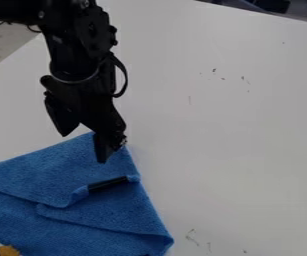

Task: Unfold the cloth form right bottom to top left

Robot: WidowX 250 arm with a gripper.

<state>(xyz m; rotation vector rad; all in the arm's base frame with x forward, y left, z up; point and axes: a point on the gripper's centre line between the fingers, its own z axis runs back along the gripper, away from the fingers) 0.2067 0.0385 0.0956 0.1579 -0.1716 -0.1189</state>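
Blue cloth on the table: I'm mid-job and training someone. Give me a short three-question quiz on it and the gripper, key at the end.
1. True or false: the gripper is open.
2. Which thing lies among the folds of the cloth?
A) a red cup
B) a dark strip
C) a green ball
3. Fill in the colour: the cloth lies on a ____ table.

Key: 1 true; 2 B; 3 white
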